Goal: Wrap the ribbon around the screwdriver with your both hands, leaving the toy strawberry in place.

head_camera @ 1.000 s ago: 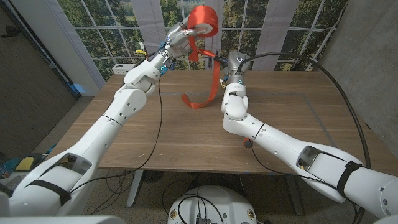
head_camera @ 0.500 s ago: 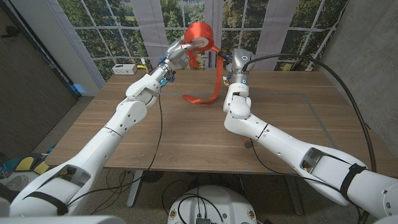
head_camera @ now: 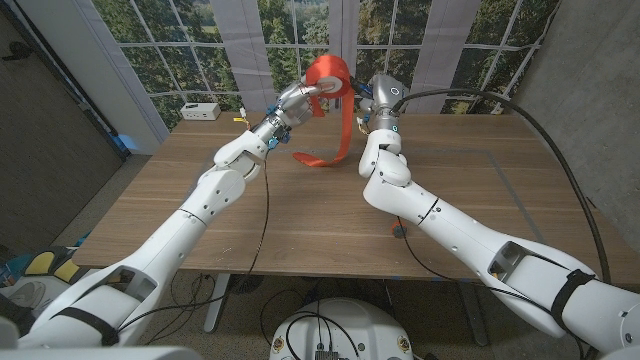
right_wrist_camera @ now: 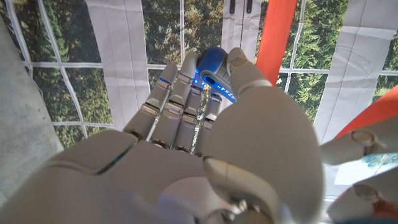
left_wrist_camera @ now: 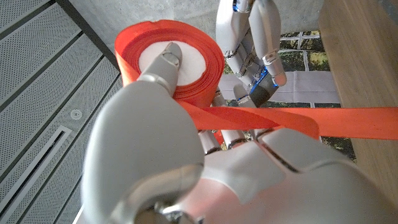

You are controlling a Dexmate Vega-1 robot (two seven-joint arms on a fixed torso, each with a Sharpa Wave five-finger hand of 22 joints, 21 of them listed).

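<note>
Head view: the ribbon (head_camera: 327, 76) spool was held up over the far middle of the table (head_camera: 470, 190) by the left hand (head_camera: 297, 98), fingers closed around it, just left of the right hand (head_camera: 370, 92). The screwdriver (right_wrist_camera: 213, 74) was gripped in the right hand's closed fingers. A loose ribbon length was seen hanging between both hands, its end on the table.

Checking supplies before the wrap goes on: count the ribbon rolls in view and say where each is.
1. The red ribbon roll is held up by the left hand above the table's far edge, its loose tail trailing onto the table. Others may be hidden.
</note>
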